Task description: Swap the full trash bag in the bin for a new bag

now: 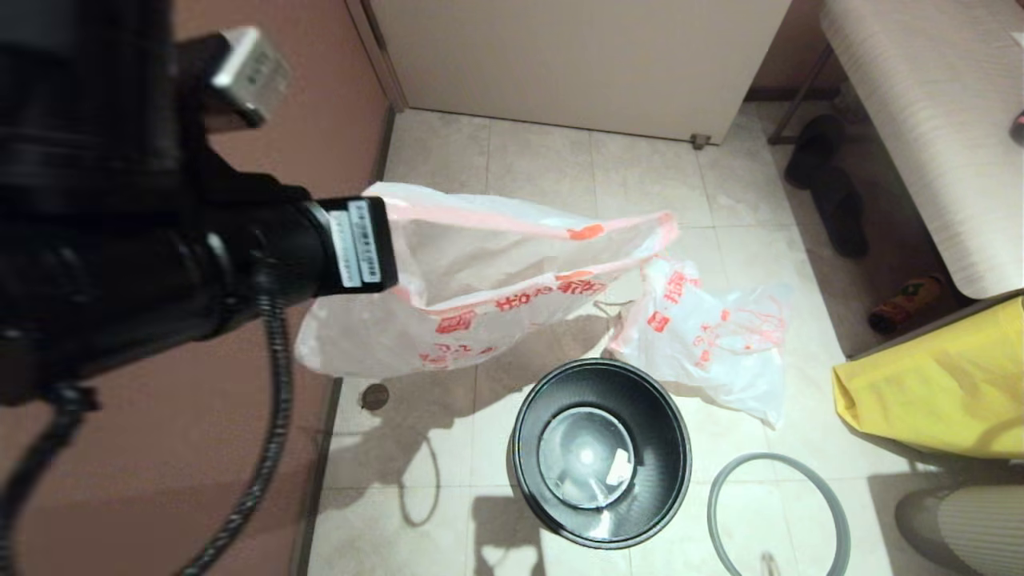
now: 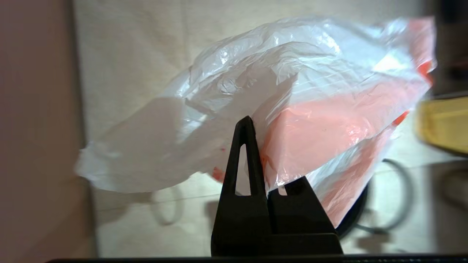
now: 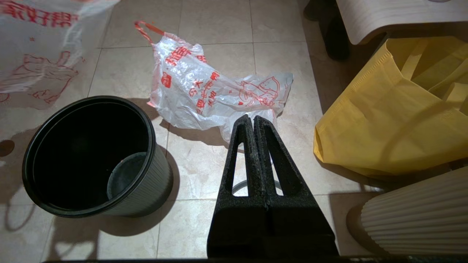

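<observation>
The new bag (image 1: 480,280) hangs off the floor, pinched in the left gripper's (image 2: 261,153) closed jaws, its long axis pointing across to the right, past the bin (image 1: 600,464), which stands empty below and beyond. The right gripper (image 3: 253,124), clamped on nothing, waits nearer the full trash bag (image 3: 204,91).

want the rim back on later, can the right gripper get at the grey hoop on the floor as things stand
Probably yes: the right gripper is shut and empty above bare floor, and the grey hoop lies uncovered beside the bin, with nothing over it.
</observation>
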Robot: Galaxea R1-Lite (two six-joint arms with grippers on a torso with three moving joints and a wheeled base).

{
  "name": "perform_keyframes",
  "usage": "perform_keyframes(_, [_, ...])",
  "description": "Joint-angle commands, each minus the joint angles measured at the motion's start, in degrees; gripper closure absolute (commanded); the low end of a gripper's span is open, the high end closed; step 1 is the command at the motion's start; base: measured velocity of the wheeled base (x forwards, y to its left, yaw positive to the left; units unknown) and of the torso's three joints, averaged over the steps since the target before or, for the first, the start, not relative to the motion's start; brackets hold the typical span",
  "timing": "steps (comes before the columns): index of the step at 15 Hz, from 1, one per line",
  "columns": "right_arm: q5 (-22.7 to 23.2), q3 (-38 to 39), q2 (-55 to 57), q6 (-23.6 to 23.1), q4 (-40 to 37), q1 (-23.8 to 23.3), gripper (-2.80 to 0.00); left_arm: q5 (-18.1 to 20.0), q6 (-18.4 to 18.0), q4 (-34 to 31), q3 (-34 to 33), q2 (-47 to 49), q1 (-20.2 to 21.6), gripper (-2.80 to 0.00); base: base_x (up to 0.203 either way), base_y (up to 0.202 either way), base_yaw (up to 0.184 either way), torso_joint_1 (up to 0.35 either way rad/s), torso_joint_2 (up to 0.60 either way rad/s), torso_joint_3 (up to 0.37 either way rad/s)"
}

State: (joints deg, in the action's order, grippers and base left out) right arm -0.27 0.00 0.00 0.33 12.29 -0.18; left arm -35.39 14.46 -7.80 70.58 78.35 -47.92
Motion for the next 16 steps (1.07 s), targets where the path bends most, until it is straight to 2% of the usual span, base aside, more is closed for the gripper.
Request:
perform_keyframes(1, [0.0, 0.0, 0.09, 0.02, 0.1, 0.01, 0.0, 1.64, 3.26, -4.71, 2.99, -7.21, -1.9, 0.0, 0.0, 0.0, 0.0, 0.0, 0.0, 0.0])
perform_keyframes(2, [0.0, 0.0, 0.09, 0.02, 0.1, 0.01, 0.0, 4.24, 5.62, -8.12, 4.44, -9.64, -3.07, 0.0, 0.0, 0.0, 0.0, 0.0, 0.0, 0.0])
perform_keyframes(4, [0.0, 0.0, 0.09, 0.02, 0.1, 0.01, 0.0, 12.45, 10.13, -13.97, 6.57, -14.34, -4.04, 0.0, 0.0, 0.0, 0.0, 0.0, 0.0, 0.0])
perform_keyframes(6, [0.0, 0.0, 0.09, 0.02, 0.1, 0.01, 0.0, 22.0, 12.4, -18.2, 9.13, -18.0, -5.09, 0.0, 0.0, 0.0, 0.0, 0.0, 0.0, 0.0])
perform_keyframes(8, [0.0, 0.0, 0.09, 0.02, 0.1, 0.01, 0.0, 28.13, 13.9, -20.47, 10.0, -18.52, -7.55, 0.0, 0.0, 0.0, 0.0, 0.0, 0.0, 0.0])
perform_keyframes(10, [0.0, 0.0, 0.09, 0.02, 0.1, 0.01, 0.0, 30.25, 13.73, -20.25, 10.1, -16.5, -9.07, 0.0, 0.0, 0.0, 0.0, 0.0, 0.0, 0.0])
perform_keyframes(13, [0.0, 0.0, 0.09, 0.02, 0.1, 0.01, 0.0, 30.67, 12.94, -16.99, 10.23, -10.54, -10.73, 0.0, 0.0, 0.0, 0.0, 0.0, 0.0, 0.0])
perform_keyframes(16, [0.0, 0.0, 0.09, 0.02, 0.1, 0.01, 0.0, 30.62, 12.65, -12.46, 11.37, -3.62, -14.33, 0.0, 0.0, 0.0, 0.0, -0.009, 0.0, 0.001])
